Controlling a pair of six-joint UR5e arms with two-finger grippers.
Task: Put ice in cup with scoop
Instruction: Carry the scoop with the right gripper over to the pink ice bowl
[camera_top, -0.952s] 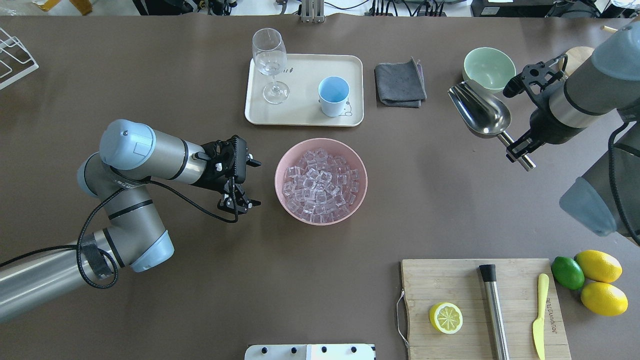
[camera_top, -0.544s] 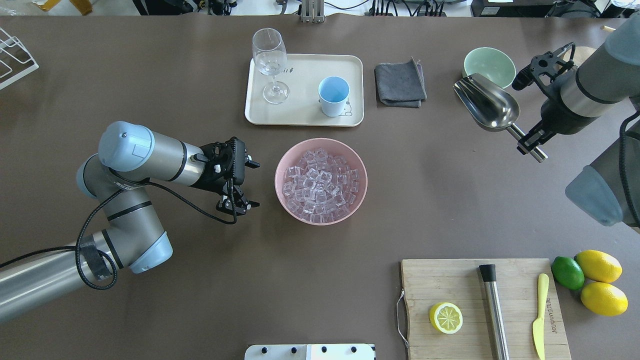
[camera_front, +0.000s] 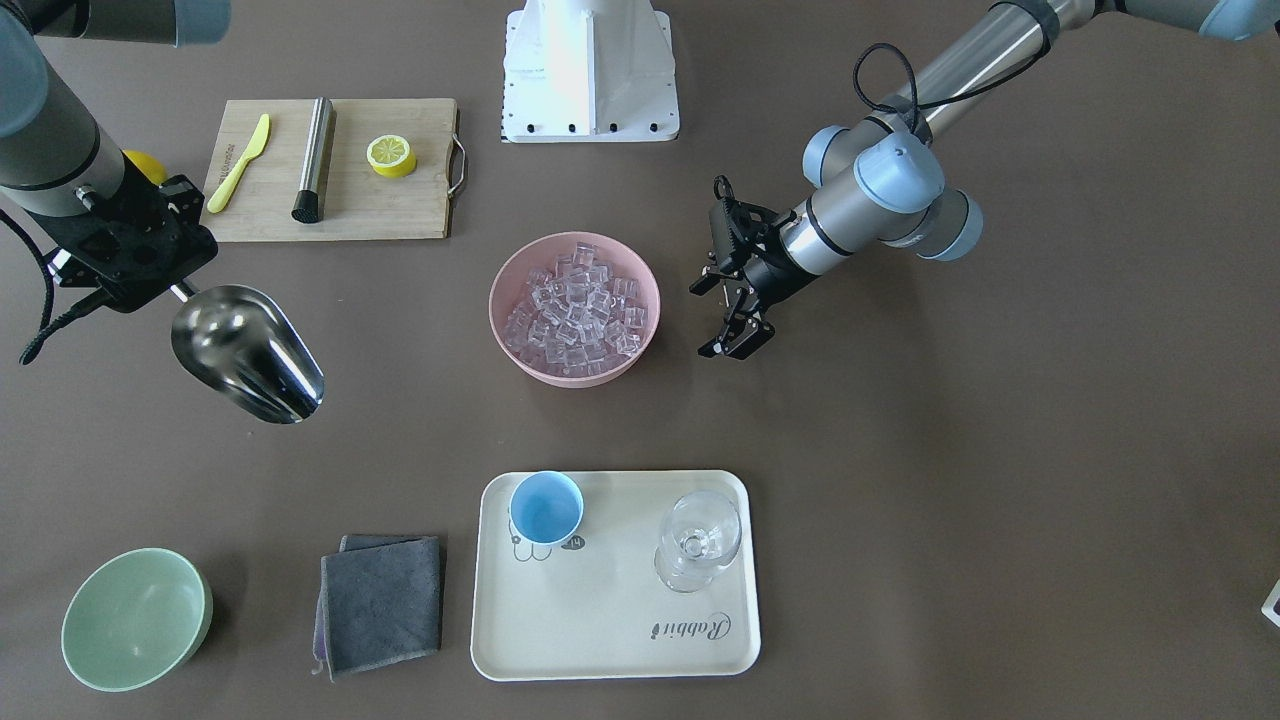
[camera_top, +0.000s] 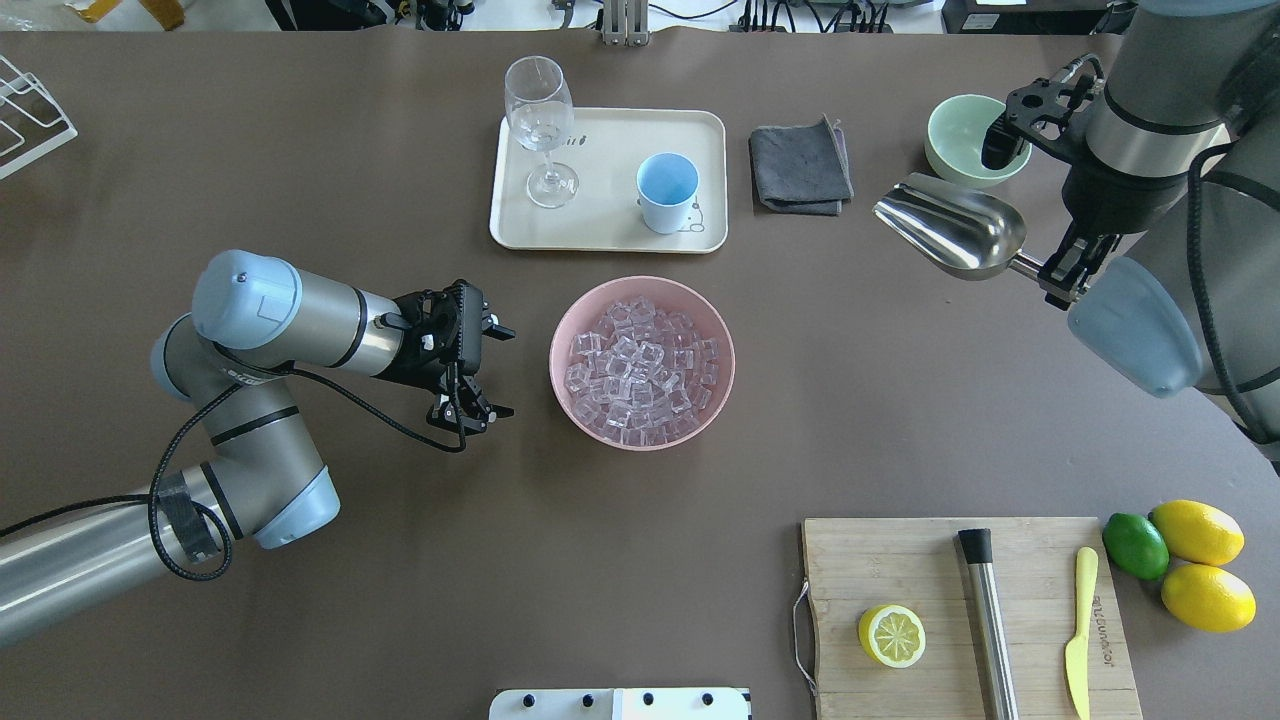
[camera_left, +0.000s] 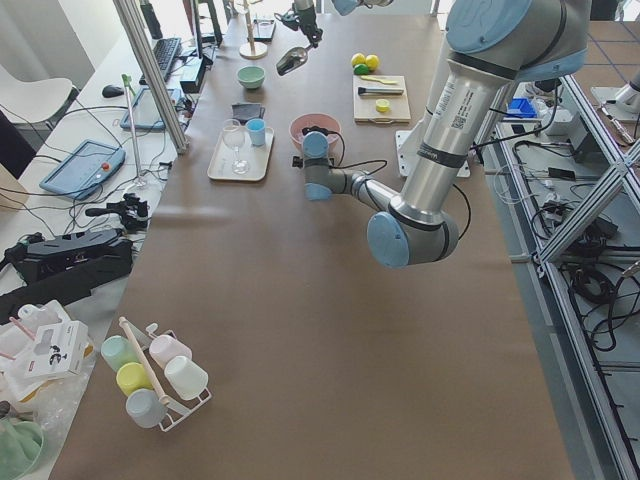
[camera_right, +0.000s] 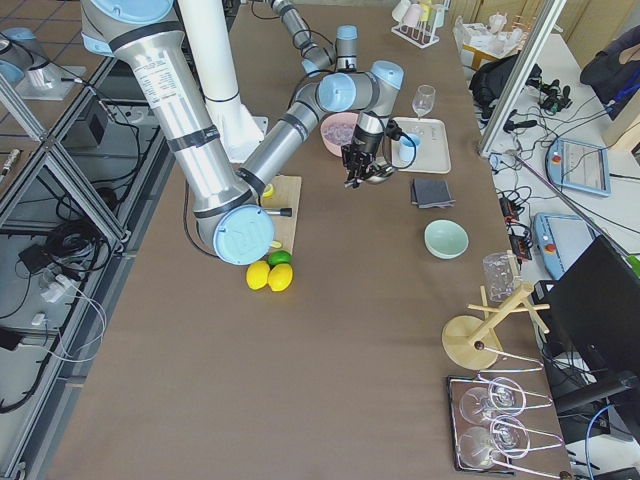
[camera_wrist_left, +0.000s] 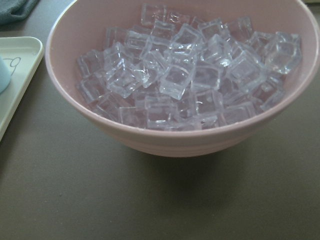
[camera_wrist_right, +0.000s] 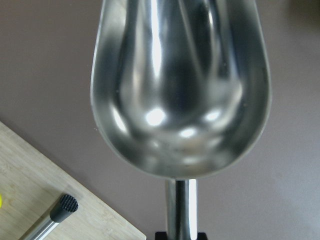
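Observation:
The ice (camera_top: 642, 362) is a heap of clear cubes in a pink bowl (camera_top: 558, 335) at the table's middle, and it fills the left wrist view (camera_wrist_left: 190, 75). The light-blue cup (camera_top: 667, 190) stands upright and empty on a cream tray (camera_top: 700, 130) behind the bowl. My right gripper (camera_top: 1063, 272) is shut on the rod handle of the steel scoop (camera_top: 950, 235). It holds the scoop empty in the air at the right, its mouth pointing left. My left gripper (camera_top: 503, 371) is open and empty just left of the bowl.
A stemmed glass (camera_top: 540, 130) shares the tray. A grey cloth (camera_top: 800, 165) and a pale-green bowl (camera_top: 960, 135) lie behind the scoop. A cutting board (camera_top: 900, 560) at the front right holds a lemon half, a steel cylinder and a yellow knife, with lemons and a lime beside it.
My right arm has raised and turned the scoop, so its trough now lies higher with the mouth pointing left. My left gripper has hardly moved beside the bowl.

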